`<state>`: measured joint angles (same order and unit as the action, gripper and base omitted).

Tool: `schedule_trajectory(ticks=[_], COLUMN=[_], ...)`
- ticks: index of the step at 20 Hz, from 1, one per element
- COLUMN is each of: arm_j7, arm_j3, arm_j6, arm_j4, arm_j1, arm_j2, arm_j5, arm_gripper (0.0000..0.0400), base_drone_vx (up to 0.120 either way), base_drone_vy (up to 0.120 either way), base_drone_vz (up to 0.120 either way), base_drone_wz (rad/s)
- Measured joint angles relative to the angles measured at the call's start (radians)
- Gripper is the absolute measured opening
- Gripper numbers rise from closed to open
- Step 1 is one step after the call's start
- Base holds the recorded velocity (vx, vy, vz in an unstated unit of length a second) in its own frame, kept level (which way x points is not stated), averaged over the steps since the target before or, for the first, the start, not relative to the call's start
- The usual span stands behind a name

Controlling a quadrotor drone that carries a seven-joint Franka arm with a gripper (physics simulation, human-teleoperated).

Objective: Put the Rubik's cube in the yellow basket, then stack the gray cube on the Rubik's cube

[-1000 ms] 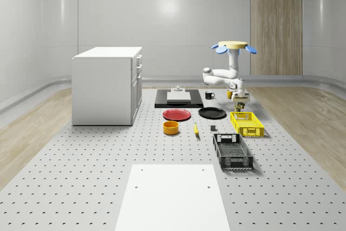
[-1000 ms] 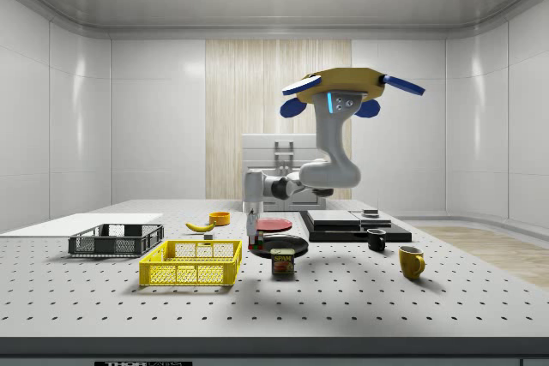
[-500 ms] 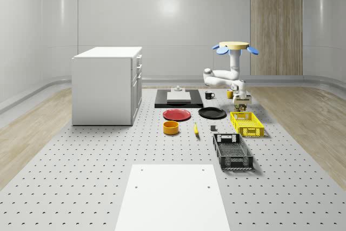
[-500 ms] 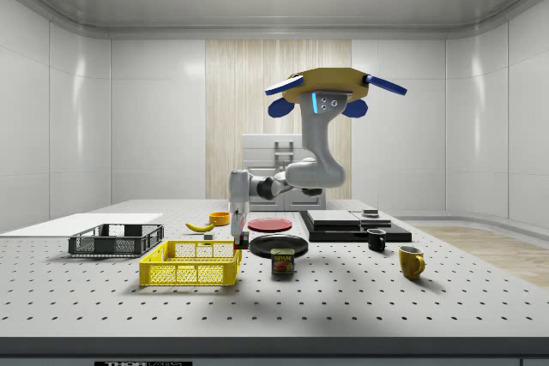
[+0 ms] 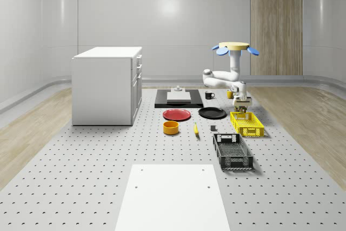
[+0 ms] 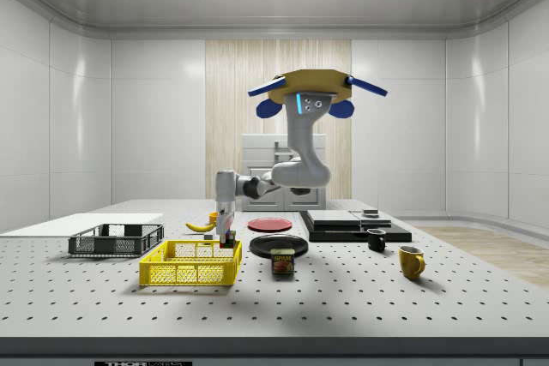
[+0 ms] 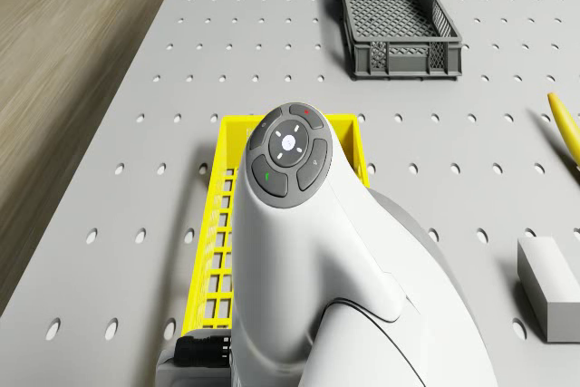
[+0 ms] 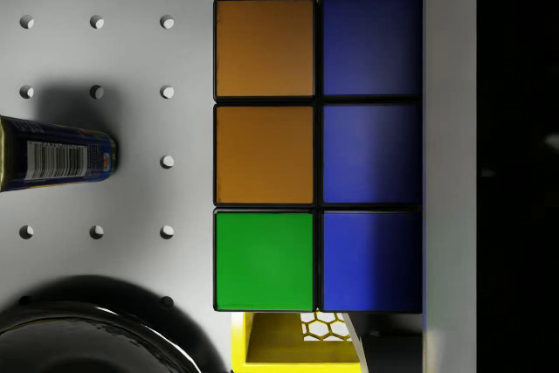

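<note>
Rubik's cube (image 8: 319,155): we are seeing it clamped in the jaws (image 6: 227,238), hanging over the yellow basket's (image 6: 190,265) end nearest the canned meat (image 6: 283,261). We are viewing the drone (image 6: 306,92) hovering above the bench (image 6: 343,297).
</note>
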<state>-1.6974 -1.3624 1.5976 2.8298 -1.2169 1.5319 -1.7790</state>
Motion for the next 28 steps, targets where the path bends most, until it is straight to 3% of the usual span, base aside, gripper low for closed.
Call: schedule_trajectory(ticks=[5, 13, 17, 25, 28], arm_j7=[-0.001, -0.002, -0.002, -0.003, -0.004], arm_j3=[-0.001, -0.001, -0.001, 0.081, 0.108], arm_j6=[0.004, 0.011, 0.013, 0.048, 0.058], arm_j4=[0.0, 0.0, -0.001, -0.019, -0.027], arm_j1=[-0.001, -0.003, -0.003, -0.016, -0.021], arm_j2=[0.005, 0.011, 0.014, 0.02, 0.019], arm_j5=[0.002, 0.005, 0.005, -0.07, -0.095], arm_gripper=[0.0325, 0.0325, 0.0325, 0.0325, 0.0361], base_drone_vx=[0.12, 0.12, 0.11, 0.0, 0.0], base_drone_vy=[-0.04, 0.0, 0.0, 0.0, 0.0], base_drone_vz=[0.0, -0.115, 0.0, 0.0, 0.0], base_drone_wz=[0.0, 0.0, 0.0, 0.0, 0.0])
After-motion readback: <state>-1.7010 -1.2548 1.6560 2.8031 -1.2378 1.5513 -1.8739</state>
